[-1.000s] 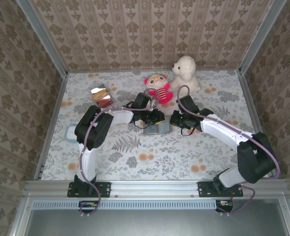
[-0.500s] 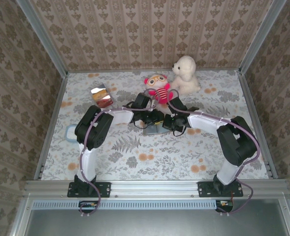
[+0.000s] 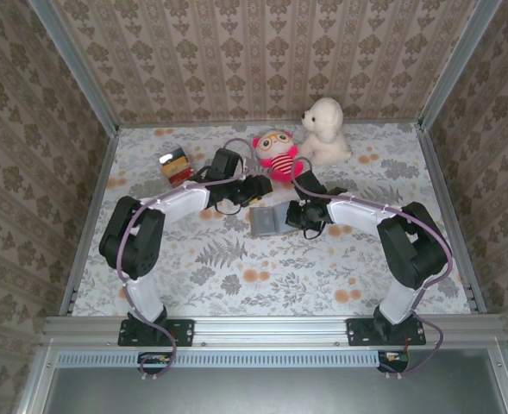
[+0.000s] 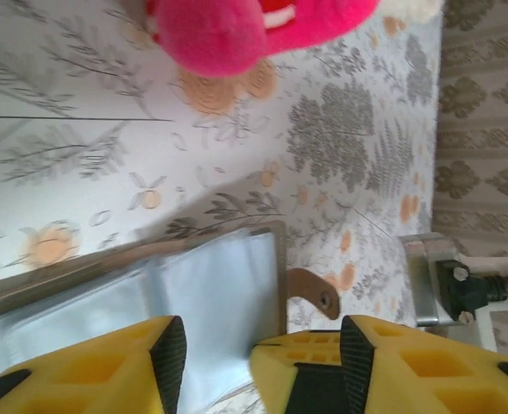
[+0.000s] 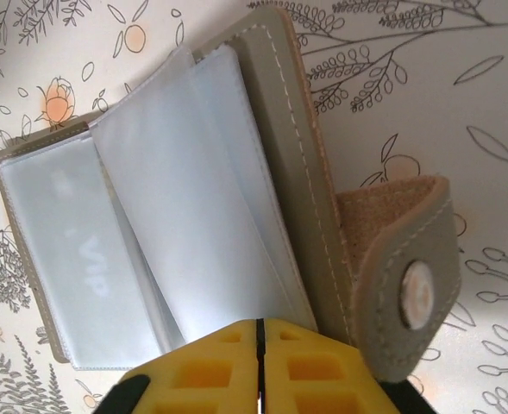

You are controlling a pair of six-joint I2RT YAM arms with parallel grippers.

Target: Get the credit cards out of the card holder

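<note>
The flat grey two-leaf card holder (image 3: 266, 222) lies open on the floral-printed table (image 3: 236, 280), between my two arms. My right pincer (image 5: 258, 362) is pressed together at the holder's edge, just beside its tan snap tab (image 5: 400, 285). I cannot tell whether a thin leaf is nipped between the tips. My left pincer (image 4: 219, 362) stands apart above the holder's other side, with nothing in it.

I judge the holder light and floppy, so it will slide or lift unless one pincer pins it. Its clear plastic sleeves (image 5: 193, 216) fan up loosely; they look limp and slippery, a poor place to grab. A card should be stiff, thin and smooth, so I would take it by whatever edge shows at a sleeve's mouth and pull straight along the sleeve. Faint "VIP" lettering shows through the left sleeve, so a card may sit there.

A small stack of red, gold and silver credit cards (image 3: 176, 166) lies well apart, at the far left. The pink plush doll (image 3: 276, 155) sits near my left wrist and could be brushed; the white plush dog (image 3: 324, 128) is just beyond it. The raised snap tab could catch my right fingers.
</note>
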